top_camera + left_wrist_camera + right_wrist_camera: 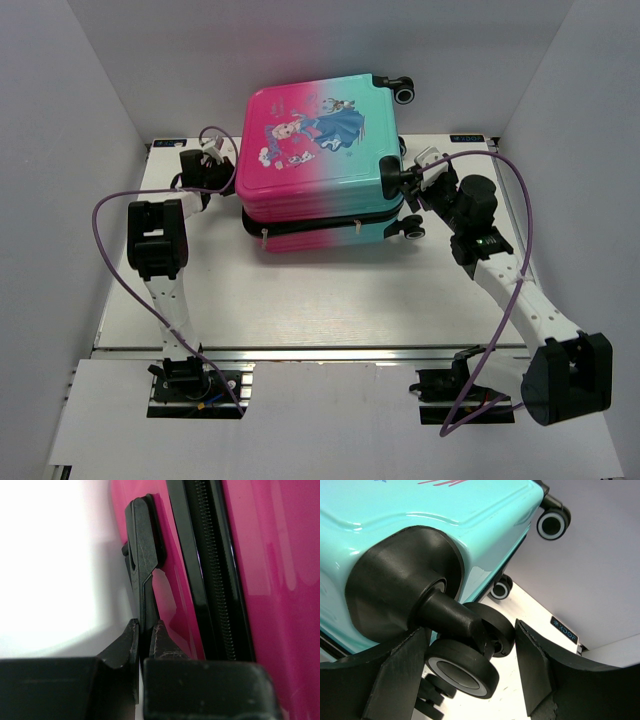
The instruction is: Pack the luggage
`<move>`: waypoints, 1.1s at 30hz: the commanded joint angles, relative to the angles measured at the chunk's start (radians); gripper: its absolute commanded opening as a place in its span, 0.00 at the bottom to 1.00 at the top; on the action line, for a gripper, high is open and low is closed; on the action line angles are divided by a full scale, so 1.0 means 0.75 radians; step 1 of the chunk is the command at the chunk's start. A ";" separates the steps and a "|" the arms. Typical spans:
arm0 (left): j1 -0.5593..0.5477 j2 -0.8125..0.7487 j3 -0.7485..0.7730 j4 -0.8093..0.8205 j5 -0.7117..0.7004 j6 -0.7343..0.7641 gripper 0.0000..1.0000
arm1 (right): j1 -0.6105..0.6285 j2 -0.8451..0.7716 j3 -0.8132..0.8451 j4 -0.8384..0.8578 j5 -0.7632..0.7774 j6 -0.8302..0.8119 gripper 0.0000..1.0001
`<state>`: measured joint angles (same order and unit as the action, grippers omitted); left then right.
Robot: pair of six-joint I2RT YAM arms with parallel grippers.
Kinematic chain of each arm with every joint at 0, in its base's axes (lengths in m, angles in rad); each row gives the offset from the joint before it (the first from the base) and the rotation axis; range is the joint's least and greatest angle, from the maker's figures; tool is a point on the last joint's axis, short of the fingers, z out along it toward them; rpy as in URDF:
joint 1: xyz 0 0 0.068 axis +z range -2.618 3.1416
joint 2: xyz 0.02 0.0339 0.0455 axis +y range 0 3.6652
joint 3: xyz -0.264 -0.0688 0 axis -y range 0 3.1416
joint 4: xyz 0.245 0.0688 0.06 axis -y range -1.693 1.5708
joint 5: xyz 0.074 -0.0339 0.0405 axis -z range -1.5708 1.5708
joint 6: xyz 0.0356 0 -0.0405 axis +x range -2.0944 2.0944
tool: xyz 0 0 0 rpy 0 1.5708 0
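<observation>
The luggage (320, 140) lies flat at the back middle of the table, printed lid up, pink on the left and teal on the right. A dark band shows between its two halves along the front. My left gripper (222, 160) is at its pink left side. In the left wrist view the gripper (145, 625) is shut on a thin black tab (142, 545) fixed to the pink shell (280, 580), beside the zipper track (212, 570). My right gripper (408, 185) is at the teal end, and in the right wrist view it (470, 630) is open around a caster wheel (462, 672) of the teal shell (420, 510).
Grey walls enclose the white table (330, 300) on the left, back and right. Other caster wheels stick out at the luggage's right end (405, 92), (552, 524), (500, 587). Purple cables loop over both arms (110, 215).
</observation>
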<state>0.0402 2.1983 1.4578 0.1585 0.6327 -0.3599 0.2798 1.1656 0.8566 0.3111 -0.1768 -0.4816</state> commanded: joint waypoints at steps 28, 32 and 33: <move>-0.082 -0.738 -0.858 -0.050 -0.019 -0.015 0.00 | 0.099 -0.599 0.095 -0.854 -0.426 0.759 0.89; -0.082 -0.720 -0.856 -0.056 -0.025 -0.050 0.00 | 0.120 -0.546 0.165 -1.187 -0.721 0.649 0.89; -0.082 -0.720 -0.862 -0.054 -0.044 -0.060 0.00 | 0.126 -0.507 0.167 -1.336 -0.758 0.648 0.89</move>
<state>-0.0021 1.6550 0.8047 0.1509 0.5072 -0.3889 0.3607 0.7334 0.9546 -0.3653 -0.5335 0.0410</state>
